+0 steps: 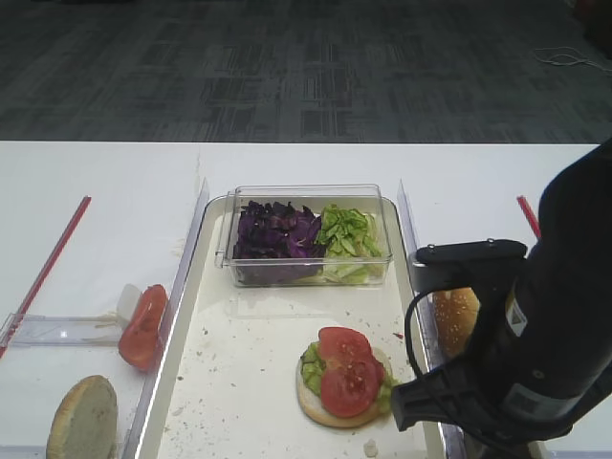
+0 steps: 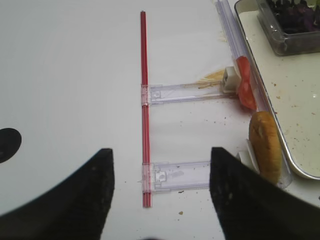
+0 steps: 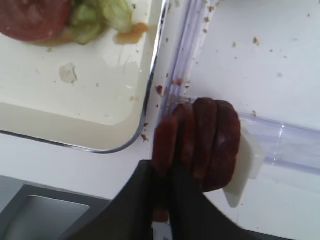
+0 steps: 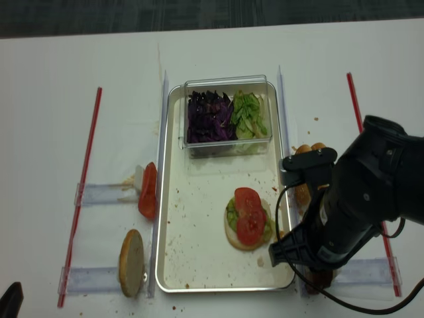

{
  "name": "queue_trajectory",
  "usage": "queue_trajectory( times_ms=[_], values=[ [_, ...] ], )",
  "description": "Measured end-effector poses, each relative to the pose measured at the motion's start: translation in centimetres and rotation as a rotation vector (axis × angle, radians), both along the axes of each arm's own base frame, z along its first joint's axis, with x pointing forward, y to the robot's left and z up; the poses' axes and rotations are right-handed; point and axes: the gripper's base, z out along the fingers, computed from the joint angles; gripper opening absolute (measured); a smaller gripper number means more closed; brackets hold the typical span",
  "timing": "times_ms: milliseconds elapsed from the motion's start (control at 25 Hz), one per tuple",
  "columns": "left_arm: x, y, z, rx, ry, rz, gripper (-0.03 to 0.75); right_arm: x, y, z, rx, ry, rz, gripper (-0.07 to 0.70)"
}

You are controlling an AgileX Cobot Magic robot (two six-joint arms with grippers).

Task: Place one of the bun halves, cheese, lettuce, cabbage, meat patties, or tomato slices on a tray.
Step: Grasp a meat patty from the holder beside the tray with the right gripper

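Dark jaws of the right gripper [image 3: 162, 200] pinch the endmost of the meat patties [image 3: 200, 145], which stand on edge in a row on the tabletop [image 3: 260, 60], just outside the tray [image 3: 150, 100] at its right corner. Left gripper [image 2: 160, 200] hovers left of the tray, jaws spread.

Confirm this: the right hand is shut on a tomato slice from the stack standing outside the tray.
Not a tomato slice. The right wrist view shows the right hand shut on one of the dark meat patties, standing on edge outside the tray.
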Motion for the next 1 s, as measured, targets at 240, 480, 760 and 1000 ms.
queue_trajectory(
  times_ms=[240,480,760,1000],
  values=[
    [0.0,0.0,0.0,0.0,0.0,0.0,0.421,0.1,0.2,0.4,0.01,-0.001,0.011,0.118],
    [0.0,0.0,0.0,0.0,0.0,0.0,0.42,0.5,0.6,1.1,0.022,-0.013,0.026,0.118],
    [0.0,0.0,0.0,0.0,0.0,0.0,0.42,0.5,0.5,1.1,0.021,-0.012,0.031,0.118],
    [0.0,0.0,0.0,0.0,0.0,0.0,0.421,0.5,0.6,1.2,0.024,-0.011,0.035,0.118]
  ],
)
